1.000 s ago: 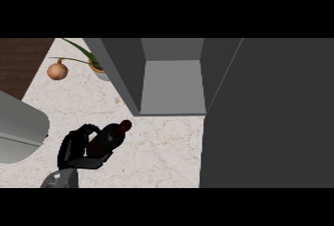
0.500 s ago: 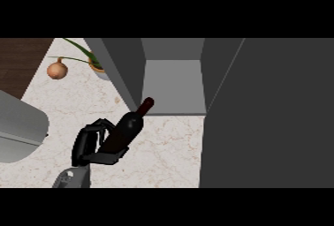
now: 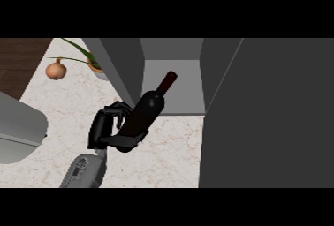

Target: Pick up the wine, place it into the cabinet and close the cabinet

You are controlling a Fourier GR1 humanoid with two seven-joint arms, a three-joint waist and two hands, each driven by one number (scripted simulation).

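Observation:
The wine bottle (image 3: 146,112) is dark with a red-capped neck, and it tilts up and to the right. Its neck reaches over the front edge of the open cabinet (image 3: 183,90), whose grey inside shows at the top middle. My left hand (image 3: 103,128) is shut on the bottle's lower body from the left, fingers and thumb curled round it. The grey forearm (image 3: 85,172) comes in from the lower edge. The cabinet's dark door (image 3: 274,114) stands open and fills the right side. My right hand shows nowhere.
An onion (image 3: 57,70) lies on the marble counter (image 3: 173,154) at the upper left, beside a potted plant (image 3: 96,70) with long green leaves. A large grey rounded object (image 3: 16,132) sits at the left edge. Dark wood shows at the far upper left.
My left hand has lifted the bottle off the counter and carried it up and to the right. The bottle's neck now points into the cabinet's opening.

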